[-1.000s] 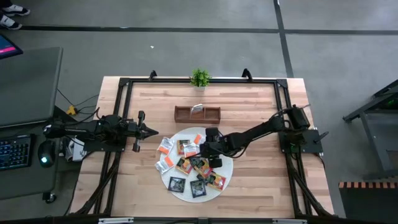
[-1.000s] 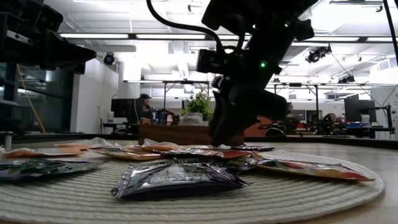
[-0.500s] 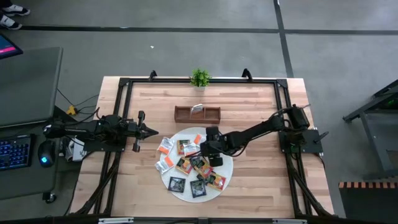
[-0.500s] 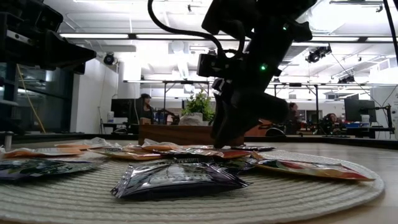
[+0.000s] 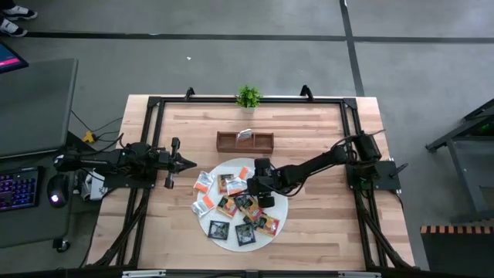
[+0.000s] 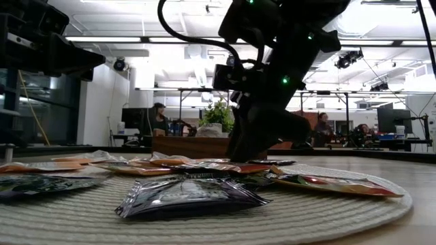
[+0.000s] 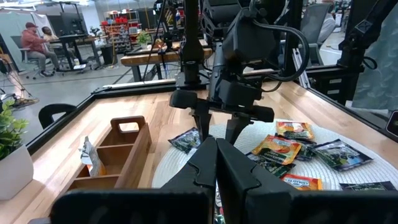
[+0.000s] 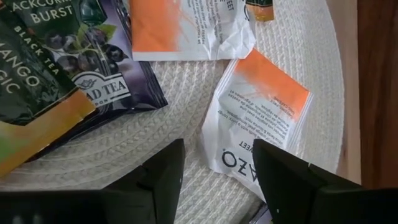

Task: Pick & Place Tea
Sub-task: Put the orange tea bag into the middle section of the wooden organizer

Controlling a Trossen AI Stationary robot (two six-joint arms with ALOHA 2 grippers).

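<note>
Two arms we see: right pincer [image 5: 248,185], fingers spread, low over a white-and-orange tea sachet [image 8: 261,109] on the round mat [image 5: 282,207], sachets scattered around; left pincer [image 5: 191,162] pressed together, waiting off the mat.

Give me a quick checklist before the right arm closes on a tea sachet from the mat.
1. Right pincer open: ok.
2. White-and-orange sachet's near end between its fingers: ok.
3. Sachet lies free of its neighbours: cannot tell; the next white sachet meets its corner.
4. Wooden tray has an empty compartment: ok.
5. Left pincer shut, parked off the mat: ok.
</note>
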